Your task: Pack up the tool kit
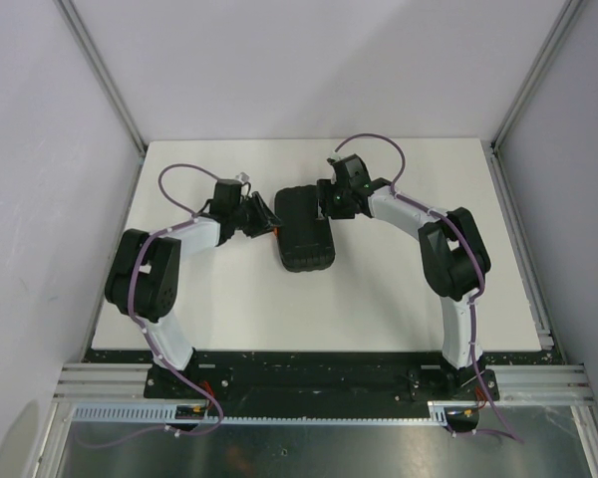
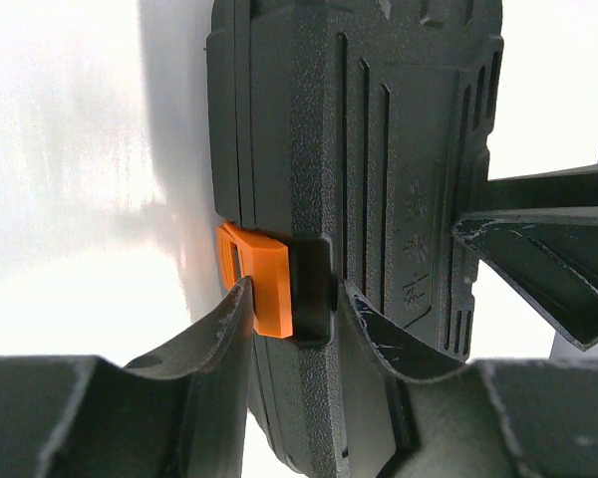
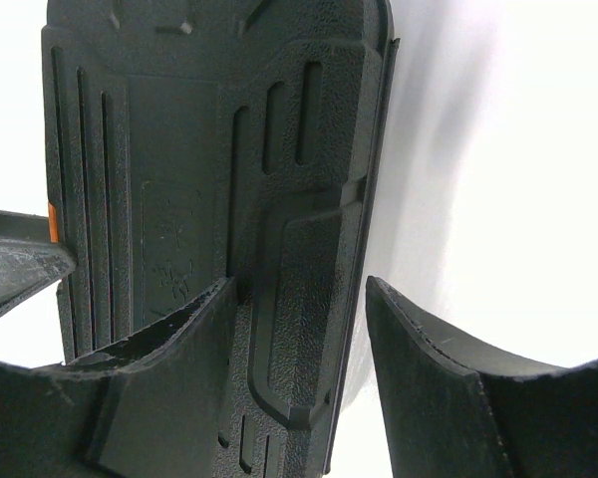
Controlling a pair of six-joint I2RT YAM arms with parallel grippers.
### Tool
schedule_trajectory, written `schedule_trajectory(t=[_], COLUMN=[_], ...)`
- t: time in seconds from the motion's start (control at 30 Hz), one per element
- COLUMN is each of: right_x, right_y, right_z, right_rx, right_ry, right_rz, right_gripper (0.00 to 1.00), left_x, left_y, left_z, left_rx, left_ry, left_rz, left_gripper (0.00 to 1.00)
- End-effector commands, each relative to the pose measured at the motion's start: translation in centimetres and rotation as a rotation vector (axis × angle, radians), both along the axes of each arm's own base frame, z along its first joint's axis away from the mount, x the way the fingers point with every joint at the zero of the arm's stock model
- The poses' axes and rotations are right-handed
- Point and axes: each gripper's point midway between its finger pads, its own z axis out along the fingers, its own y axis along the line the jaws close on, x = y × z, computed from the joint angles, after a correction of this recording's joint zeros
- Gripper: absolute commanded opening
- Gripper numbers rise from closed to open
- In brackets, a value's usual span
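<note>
The black tool kit case (image 1: 304, 231) lies closed and flat in the middle of the white table; no loose tools show. Its orange latch (image 1: 277, 231) is on the left edge. My left gripper (image 1: 269, 227) is at that edge. In the left wrist view its jaws (image 2: 297, 299) pinch the orange latch (image 2: 264, 279) and the case rim. My right gripper (image 1: 329, 204) is at the case's far right edge. In the right wrist view it (image 3: 299, 299) is open, one finger on the lid (image 3: 179, 149), the other finger (image 3: 429, 378) apart from the edge.
The white table (image 1: 379, 299) is bounded by grey walls on the left, back and right, with aluminium frame posts (image 1: 105, 75) at the corners. A black mounting rail (image 1: 309, 373) runs along the near edge. A right gripper finger (image 2: 548, 249) shows in the left wrist view.
</note>
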Motion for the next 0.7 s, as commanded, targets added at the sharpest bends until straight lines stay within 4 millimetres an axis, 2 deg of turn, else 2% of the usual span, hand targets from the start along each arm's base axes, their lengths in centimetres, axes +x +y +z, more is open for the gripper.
schedule_trajectory(t=[0.0, 0.43, 0.5, 0.67], right_x=[-2.2, -2.3, -2.3, -2.4], right_y=[-2.1, -2.4, -2.5, -2.6], right_z=[-5.4, -5.6, -5.6, -5.6], right_rx=[-0.134, -0.134, -0.134, -0.132], right_ry=[0.12, 0.123, 0.123, 0.125], right_rz=[-0.006, -0.009, -0.011, -0.009], right_gripper=[0.58, 0.57, 0.57, 0.57], left_x=[-0.5, -0.9, -0.9, -1.0], left_y=[-2.8, -3.2, -3.3, -3.9], left_z=[3.7, 3.8, 3.9, 3.7], left_rx=[-0.06, 0.031, 0.052, 0.04], left_ry=[-0.056, -0.048, -0.048, -0.025], left_rz=[-0.092, -0.105, -0.103, -0.107], left_gripper=[0.0, 0.01, 0.1, 0.43])
